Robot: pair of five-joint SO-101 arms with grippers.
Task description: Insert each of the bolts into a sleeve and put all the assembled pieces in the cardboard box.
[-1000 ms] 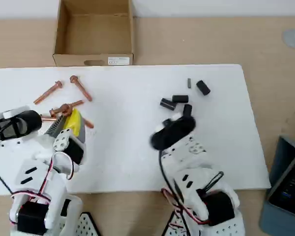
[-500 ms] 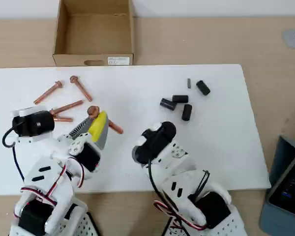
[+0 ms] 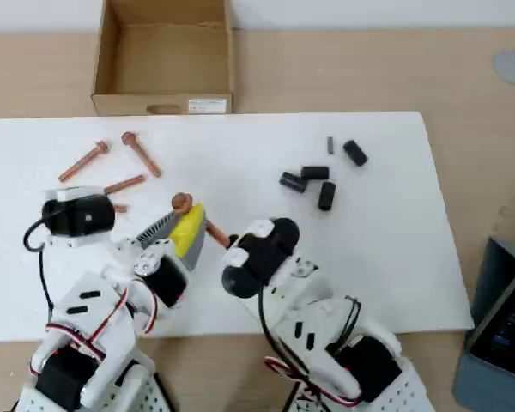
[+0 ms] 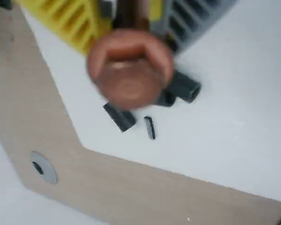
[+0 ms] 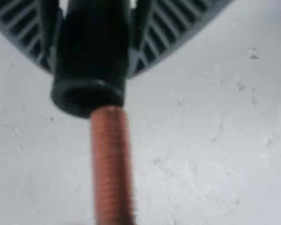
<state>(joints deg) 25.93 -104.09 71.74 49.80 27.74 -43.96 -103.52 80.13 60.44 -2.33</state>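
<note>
High view, near to far. Both arms lean in toward each other over the near-middle of the white mat [image 3: 395, 257].

Left gripper [image 3: 178, 225]: pinching a copper bolt [image 3: 182, 203] between the yellow finger [image 3: 191, 233] and the grey finger [image 3: 157, 228]. The bolt head is on the far side. Its shaft runs right and slightly nearer, toward the right arm. In the left wrist view the bolt head [image 4: 130, 70] faces the camera, blurred, with a finger on either side of it.

Right gripper [image 5: 91, 28]: clamped on a black sleeve [image 5: 89, 61], grey fingers tight on both sides. The sleeve's open mouth faces the bolt. The threaded end of the bolt [image 5: 110, 164] sits right at the mouth, off the bore's centre. Can't tell how far in it is, if at all.

Loose sleeves [image 3: 315, 172]: on the mat, far-right of the grippers. Three are close together and a fourth is farther off to the right. A thin dark sliver [image 3: 330, 145] lies beside that one, too small to identify.

Loose bolts [image 3: 141, 154]: far-left on the mat, scattered at angles. Two are partly hidden behind the left arm.

Cardboard box [image 3: 163, 105]: just past the mat's far edge, on the left, open top, sitting on the wooden table [image 3: 481, 172].

Dark device [image 3: 502, 326] at the near right edge, grey disc [image 3: 513, 64] at the far right.
</note>
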